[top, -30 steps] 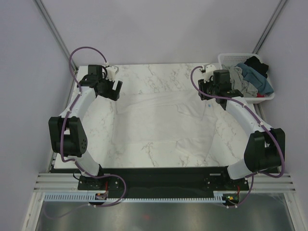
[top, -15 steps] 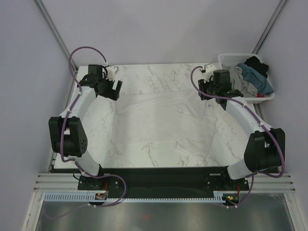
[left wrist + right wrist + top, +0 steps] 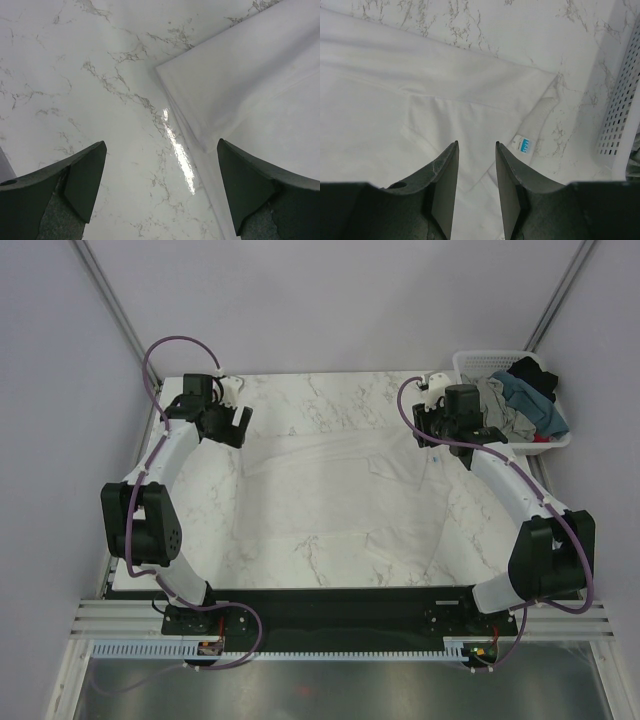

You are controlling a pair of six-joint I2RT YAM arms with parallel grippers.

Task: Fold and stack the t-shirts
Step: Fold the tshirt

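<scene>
My left gripper (image 3: 160, 165), far to the left of the basket (image 3: 490, 353), is wide open and empty above a corner of the white t-shirt (image 3: 330, 500). This shirt lies spread flat to the left of the basket, with only its far side folded over. My right gripper (image 3: 475, 165), just beside the basket, is half open and holds nothing. The other t-shirts (image 3: 520, 405) lie crumpled inside the basket. I judge that almost all of the work remains.

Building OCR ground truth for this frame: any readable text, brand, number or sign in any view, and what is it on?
Nothing legible in any view.
Small blue-and-white tag on the white t-shirt: there is print on it, but it is too small and blurred to read.
White lattice basket: no markings visible.
Marble table: veining only, no text.
</scene>
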